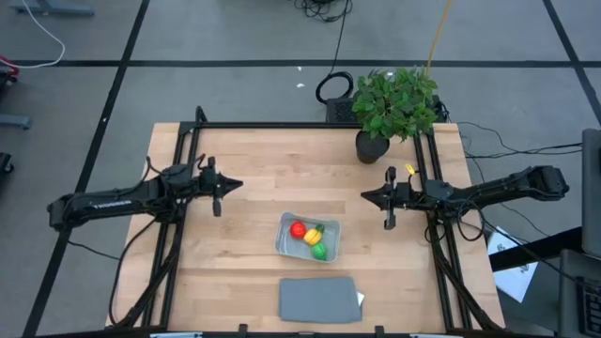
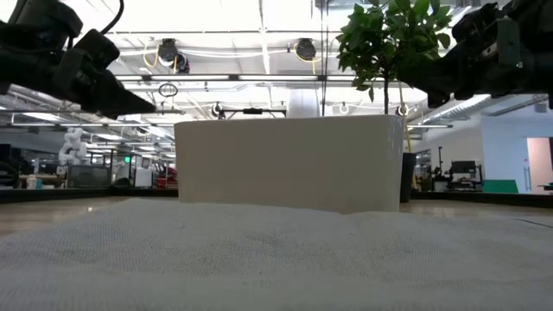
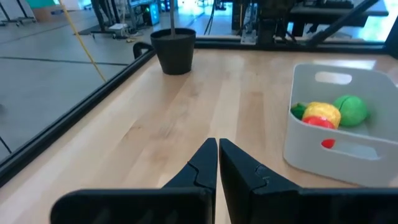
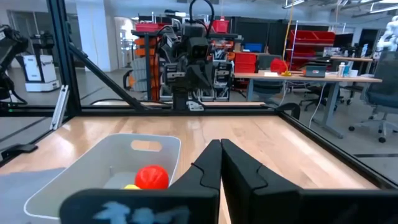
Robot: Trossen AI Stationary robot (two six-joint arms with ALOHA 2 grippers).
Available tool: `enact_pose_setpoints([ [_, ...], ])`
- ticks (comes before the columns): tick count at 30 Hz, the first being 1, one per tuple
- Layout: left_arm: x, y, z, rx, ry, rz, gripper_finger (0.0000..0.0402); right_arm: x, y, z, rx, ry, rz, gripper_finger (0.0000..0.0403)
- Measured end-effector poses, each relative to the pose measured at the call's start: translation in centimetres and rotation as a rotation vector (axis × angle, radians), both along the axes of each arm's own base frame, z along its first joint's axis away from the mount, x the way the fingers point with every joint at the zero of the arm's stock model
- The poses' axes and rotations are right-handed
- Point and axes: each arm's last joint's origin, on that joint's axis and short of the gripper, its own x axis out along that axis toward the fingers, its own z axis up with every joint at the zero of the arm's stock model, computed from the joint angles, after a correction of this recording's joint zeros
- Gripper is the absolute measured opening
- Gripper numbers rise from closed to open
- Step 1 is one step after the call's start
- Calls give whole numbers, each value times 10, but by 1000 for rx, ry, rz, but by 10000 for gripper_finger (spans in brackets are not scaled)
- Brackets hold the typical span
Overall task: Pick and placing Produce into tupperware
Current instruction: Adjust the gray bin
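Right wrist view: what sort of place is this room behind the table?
Probably a robotics lab or workshop. Beyond the wooden table stand a workbench with red storage bins, an office chair, and another robot arm facing this way.

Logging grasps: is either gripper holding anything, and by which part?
Nothing. The left gripper and right gripper are shut and empty.

The opaque bluish-grey tupperware (image 1: pixel 307 238) sits upright on the table, slightly skewed. Inside lie three produce pieces close together: red (image 1: pixel 298 228), yellow (image 1: pixel 312 236), green (image 1: pixel 319 250).
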Motion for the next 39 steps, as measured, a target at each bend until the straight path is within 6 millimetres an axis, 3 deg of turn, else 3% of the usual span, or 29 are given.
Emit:
enact_pose_setpoints([
  [8,11,-3,4,-74,-71,-71,21,0,0,0,6,0,1,0],
  [23,49,-9,-14,-103,-41,-104,21,0,0,0,4,1,1,0],
  [30,58,-11,-19,-84,-47,-127,21,0,0,0,5,1,2,0],
  [34,68,-10,-15,-105,-47,-122,21,0,0,0,7,1,2,0],
  [39,93,-10,-5,-88,-9,-148,21,0,0,0,5,1,2,0],
])
